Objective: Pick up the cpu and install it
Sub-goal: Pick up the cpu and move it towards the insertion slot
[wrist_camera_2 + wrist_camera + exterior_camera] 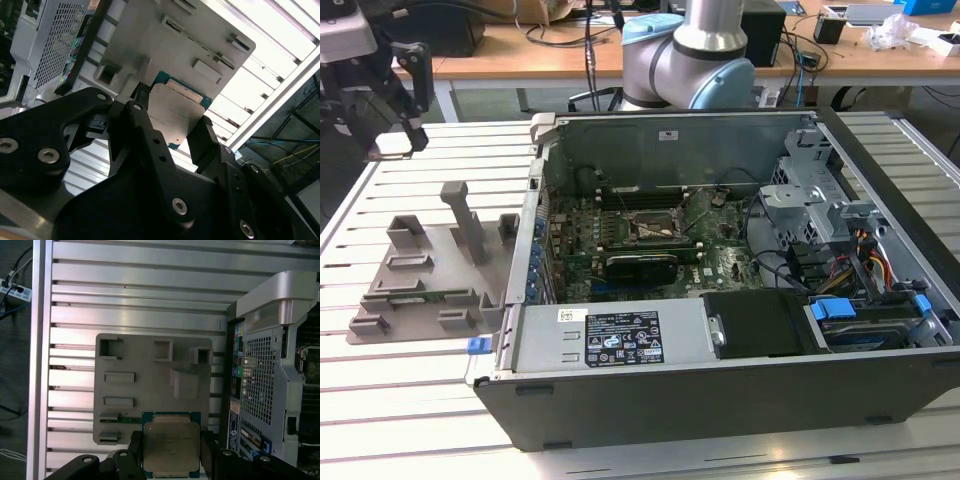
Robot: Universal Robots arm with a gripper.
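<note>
1. Gripping the cpu (171,450) by two opposite edges, the gripper (170,434) has its jaws part open on it. That hold suits a thin, flat chip, and in both wrist views the metal lid faces the camera.
2. The chip hangs over the grey fixture tray (150,390), seemingly lifted off it.
3. Beside the tray lies the open computer case (720,390). Its black-framed socket (655,228) is well apart from the chip.
4. A slatted metal table (125,300) carries both, and a wooden desk (520,55) with cables stands behind.
</note>
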